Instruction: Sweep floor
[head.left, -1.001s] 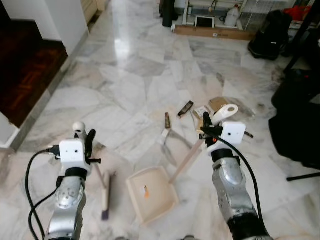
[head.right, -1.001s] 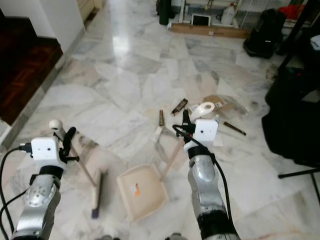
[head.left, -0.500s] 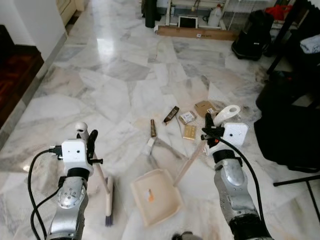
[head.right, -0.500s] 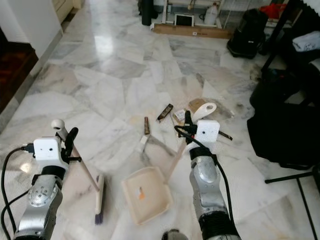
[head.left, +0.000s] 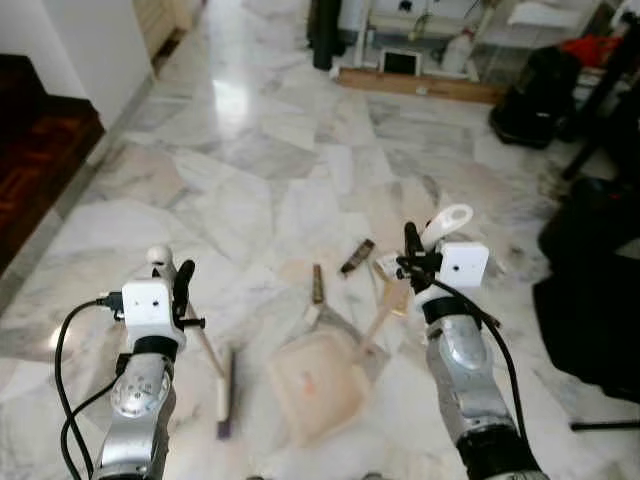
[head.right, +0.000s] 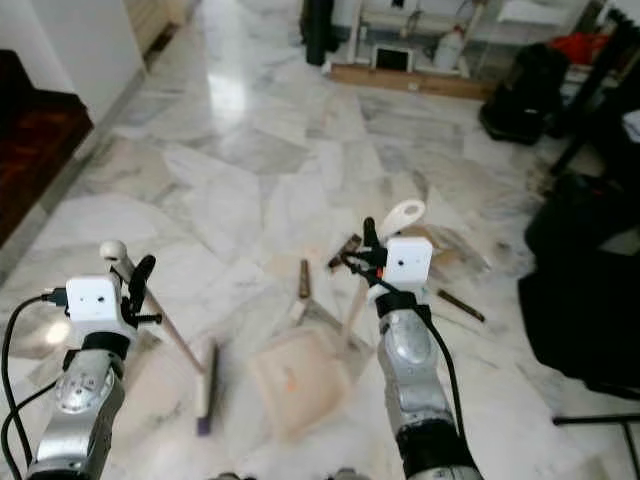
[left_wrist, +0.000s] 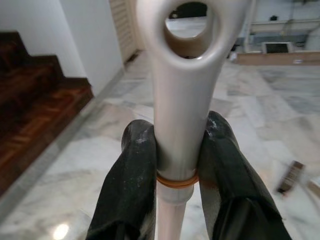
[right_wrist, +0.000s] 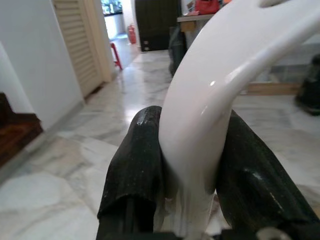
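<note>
one broom (head.left: 226, 385), one dustpan (head.left: 320, 385), two pincers, a few litter scraps (head.left: 356, 256).

Floor (head.left: 250, 170) showing white marble w/ grey veins. Dustpan (head.left: 322, 385) looking cream w/ an orange mark; its handle white. Broom (head.left: 226, 390) pale w/ dark bristles. End effector fingers (left_wrist: 132, 190) showing black. Stairs (head.left: 35, 150) glowing dark red-brown.

Marble floor (head.left: 250, 190), pale grey-veined tiles, glossy with a light glare. Dark wooden stair (head.left: 35, 150) beside a white wall (head.left: 95, 45). Long wooden plank (head.left: 420, 85) at the far end, with a white jug (head.left: 460, 48) behind it. Black bags (head.left: 530, 90) nearby.
</note>
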